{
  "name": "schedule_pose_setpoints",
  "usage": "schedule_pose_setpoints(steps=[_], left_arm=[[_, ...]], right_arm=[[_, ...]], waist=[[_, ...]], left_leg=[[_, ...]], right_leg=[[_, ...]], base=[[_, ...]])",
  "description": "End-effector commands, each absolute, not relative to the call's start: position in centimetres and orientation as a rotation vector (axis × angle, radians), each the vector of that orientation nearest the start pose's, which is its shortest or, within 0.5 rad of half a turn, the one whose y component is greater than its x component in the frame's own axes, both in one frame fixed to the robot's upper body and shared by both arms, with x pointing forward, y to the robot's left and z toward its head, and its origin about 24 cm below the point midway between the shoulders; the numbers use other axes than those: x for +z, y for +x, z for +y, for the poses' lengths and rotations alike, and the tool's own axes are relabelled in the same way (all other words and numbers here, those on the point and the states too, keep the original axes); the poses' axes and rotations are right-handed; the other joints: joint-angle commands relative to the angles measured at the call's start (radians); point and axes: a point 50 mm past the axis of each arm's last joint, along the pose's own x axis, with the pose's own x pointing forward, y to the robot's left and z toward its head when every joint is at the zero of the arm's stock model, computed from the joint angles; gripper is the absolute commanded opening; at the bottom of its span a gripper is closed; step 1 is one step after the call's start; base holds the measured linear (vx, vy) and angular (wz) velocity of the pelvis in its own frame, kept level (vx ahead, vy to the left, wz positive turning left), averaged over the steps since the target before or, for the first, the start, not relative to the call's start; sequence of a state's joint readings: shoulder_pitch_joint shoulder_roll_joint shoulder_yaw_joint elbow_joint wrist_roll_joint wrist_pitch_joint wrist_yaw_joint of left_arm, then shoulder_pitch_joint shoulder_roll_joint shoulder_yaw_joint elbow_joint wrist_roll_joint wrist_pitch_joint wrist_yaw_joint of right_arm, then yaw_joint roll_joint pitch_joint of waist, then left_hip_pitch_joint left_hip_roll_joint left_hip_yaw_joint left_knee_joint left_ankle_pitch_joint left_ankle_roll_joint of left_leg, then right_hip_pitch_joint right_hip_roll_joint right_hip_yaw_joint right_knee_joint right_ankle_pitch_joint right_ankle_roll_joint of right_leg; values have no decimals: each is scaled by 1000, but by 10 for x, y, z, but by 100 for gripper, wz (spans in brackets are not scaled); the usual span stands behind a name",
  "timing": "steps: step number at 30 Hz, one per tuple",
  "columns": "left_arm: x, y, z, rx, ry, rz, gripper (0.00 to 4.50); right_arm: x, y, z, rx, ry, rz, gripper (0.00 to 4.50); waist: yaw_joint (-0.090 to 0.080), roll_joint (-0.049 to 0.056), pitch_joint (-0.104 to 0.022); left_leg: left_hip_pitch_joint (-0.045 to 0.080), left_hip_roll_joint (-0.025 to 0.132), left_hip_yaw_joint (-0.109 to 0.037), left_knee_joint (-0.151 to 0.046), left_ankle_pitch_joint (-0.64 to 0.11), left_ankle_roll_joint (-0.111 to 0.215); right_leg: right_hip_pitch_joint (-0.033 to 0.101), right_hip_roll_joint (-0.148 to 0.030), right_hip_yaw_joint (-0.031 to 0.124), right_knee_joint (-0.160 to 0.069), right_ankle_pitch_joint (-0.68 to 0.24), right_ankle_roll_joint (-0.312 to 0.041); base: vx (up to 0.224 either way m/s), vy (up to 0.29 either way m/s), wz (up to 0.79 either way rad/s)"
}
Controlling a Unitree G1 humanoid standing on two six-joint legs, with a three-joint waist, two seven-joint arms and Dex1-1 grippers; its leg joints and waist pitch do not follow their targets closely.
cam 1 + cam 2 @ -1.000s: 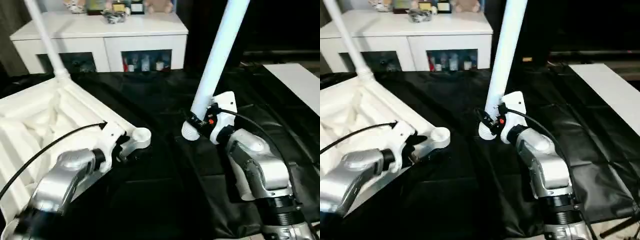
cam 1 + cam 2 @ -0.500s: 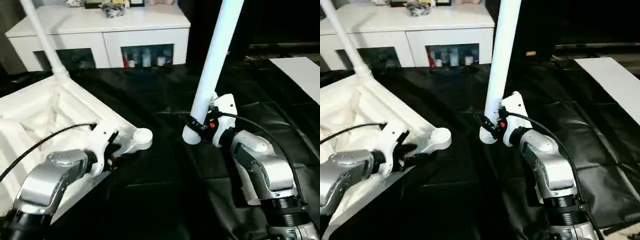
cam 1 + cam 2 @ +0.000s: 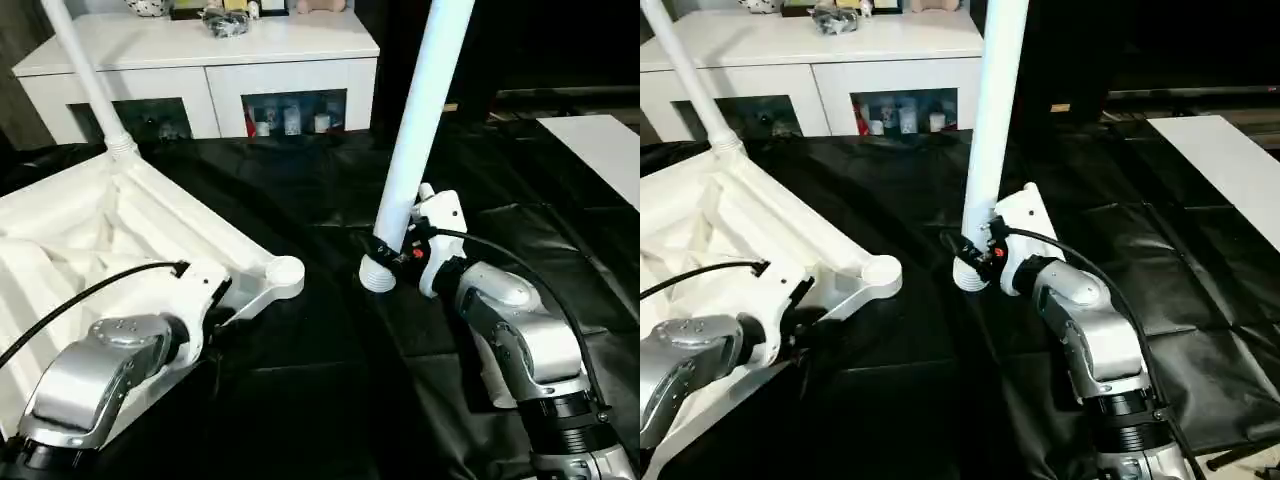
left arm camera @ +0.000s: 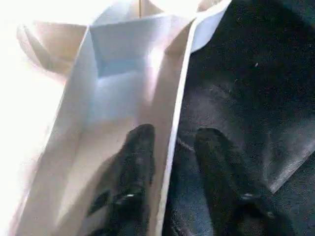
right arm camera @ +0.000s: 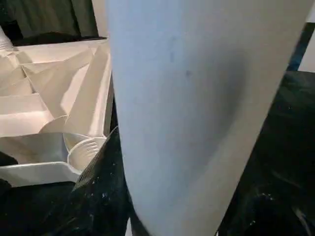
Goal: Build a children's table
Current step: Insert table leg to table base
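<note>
Tabletop [image 3: 70, 240] lay upside down on the black sheet [image 3: 330, 400], ribs up, at the robot's left. One leg [image 3: 88, 78] was already screwed into the far corner and stood up from it. The near corner socket [image 3: 284, 270] was empty, nothing threaded in. Other corners ran out of frame, so I couldn't tell their state.

Second leg [image 3: 418, 120] was in the right gripper [image 3: 392, 250], clamped near its threaded end, shaft pointing up and tilted slightly. Threaded end hung just above the sheet, near the empty socket but apart from it.

Left gripper [image 4: 172, 162] straddled the tabletop's edge wall near that socket: one finger [image 4: 135, 162] inside the rim, the other outside over the sheet. Whether it was actually pinching the wall, I couldn't tell.

My read: roughly a quarter done from what showed. Left to do: seat this leg in the near socket, twist it home, then the rest.

Count:
- tabletop: 1
- legs visible: 2 (1 fitted, 1 in hand)
- empty sockets visible: 1
- grippers: 2
- cabinet [image 3: 200, 60] at the back: 1, not part of the job
</note>
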State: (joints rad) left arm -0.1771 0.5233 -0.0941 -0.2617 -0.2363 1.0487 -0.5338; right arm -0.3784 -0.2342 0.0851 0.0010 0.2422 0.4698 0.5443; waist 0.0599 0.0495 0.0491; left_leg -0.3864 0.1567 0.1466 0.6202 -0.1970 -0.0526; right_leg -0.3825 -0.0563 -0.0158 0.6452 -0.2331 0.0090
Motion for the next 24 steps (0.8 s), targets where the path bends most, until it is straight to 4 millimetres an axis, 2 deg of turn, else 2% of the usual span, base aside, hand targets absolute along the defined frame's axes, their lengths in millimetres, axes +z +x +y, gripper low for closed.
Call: schedule_pose_setpoints(steps=[1, 4, 6, 9, 10, 16, 19, 21, 23, 24], left_arm=[[61, 251, 191, -538, 194, 722, 127], [60, 252, 188, -568, 197, 718, 109], [59, 252, 187, -577, 199, 720, 79], [58, 253, 184, -607, 186, 715, 73], [57, 255, 182, -623, 170, 712, 48], [45, 254, 178, -710, 170, 743, 4], [36, 254, 176, -761, 130, 736, 0], [27, 251, 173, -845, 144, 721, 0], [22, 249, 169, -913, 166, 691, 0], [21, 249, 168, -947, 185, 667, 0]], right_arm=[[111, 305, -118, 739, -20, 91, 185], [111, 305, -117, 743, -22, 91, 185], [111, 306, -117, 744, -21, 91, 185], [111, 306, -116, 750, -21, 90, 185], [111, 305, -116, 754, -19, 89, 185], [111, 304, -113, 775, -14, 90, 185], [112, 303, -112, 795, 22, 86, 184], [113, 303, -111, 812, 33, 85, 184], [114, 302, -110, 833, 53, 83, 184], [114, 301, -109, 843, 65, 82, 184]], waist=[[2, 4, -57], [3, 5, -56], [3, 5, -54], [2, 5, -53], [2, 6, -53], [5, 5, -55], [4, 4, -57], [6, -2, -55], [10, 1, -53], [14, -2, -52]], left_leg=[[16, 49, -17, -86, -193, -8], [17, 50, -17, -88, -205, -10], [18, 50, -17, -90, -220, -12], [19, 50, -18, -91, -235, -19], [19, 51, -18, -92, -235, -21], [17, 51, -18, -93, -220, -20], [17, 52, -15, -92, -207, -12], [18, 52, -15, -94, -213, -5], [23, 53, -12, -95, -234, -6], [23, 55, -12, -97, -241, -1]], right_leg=[[33, -65, 34, -80, -55, -225], [32, -65, 35, -81, -74, -222], [30, -66, 35, -83, -96, -217], [28, -66, 37, -86, -124, -209], [28, -67, 37, -85, -121, -210], [29, -68, 37, -83, -93, -206], [31, -69, 38, -82, -60, -211], [29, -70, 39, -88, -85, -206], [25, -72, 41, -91, -128, -200], [25, -74, 43, -97, -159, -189]], base=[[0, 0, 0], [0, 0, 0], [0, 0, 0], [0, 0, 0], [0, 0, 0], [0, 0, 0], [0, 0, 0], [0, 0, 0], [0, 0, 0], [0, 0, 0]])
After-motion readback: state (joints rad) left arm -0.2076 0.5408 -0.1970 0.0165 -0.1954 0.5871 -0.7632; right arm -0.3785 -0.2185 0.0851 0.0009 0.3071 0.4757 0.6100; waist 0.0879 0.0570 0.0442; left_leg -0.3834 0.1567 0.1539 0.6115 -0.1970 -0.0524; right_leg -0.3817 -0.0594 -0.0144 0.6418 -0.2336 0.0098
